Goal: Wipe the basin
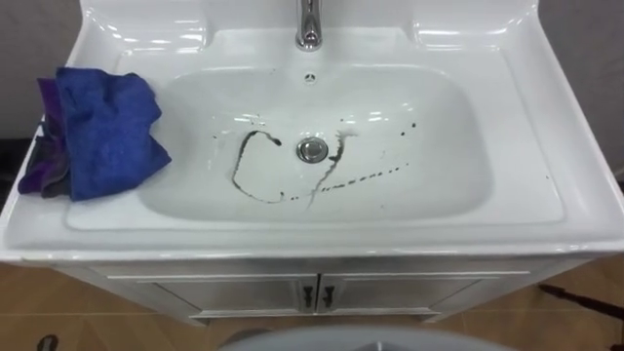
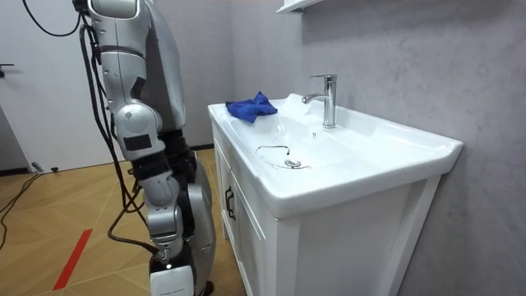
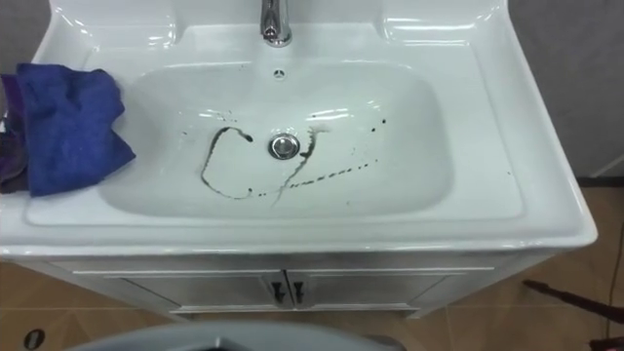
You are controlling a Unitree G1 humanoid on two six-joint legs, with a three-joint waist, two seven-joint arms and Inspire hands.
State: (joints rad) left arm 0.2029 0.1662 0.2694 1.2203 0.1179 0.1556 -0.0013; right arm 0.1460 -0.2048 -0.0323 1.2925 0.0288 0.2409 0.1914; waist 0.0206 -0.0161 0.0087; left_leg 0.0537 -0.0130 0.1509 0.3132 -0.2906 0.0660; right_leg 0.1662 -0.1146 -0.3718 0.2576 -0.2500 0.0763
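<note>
Stained white basin, with the cloth lying on its rim

The robot stands at the front of the white vanity cabinet, on the room view's left, looking down into the basin; its right hand hangs low at its side by that view's bottom edge, and I cannot tell whether it is apart or together; the crumpled blue cloth rests on the basin's left rim, one edge drooping over the bowl, untouched; dark streaks loop across the bowl's floor on both sides of the drain; the chrome faucet stands upright at the back, in line with the drain.
</note>
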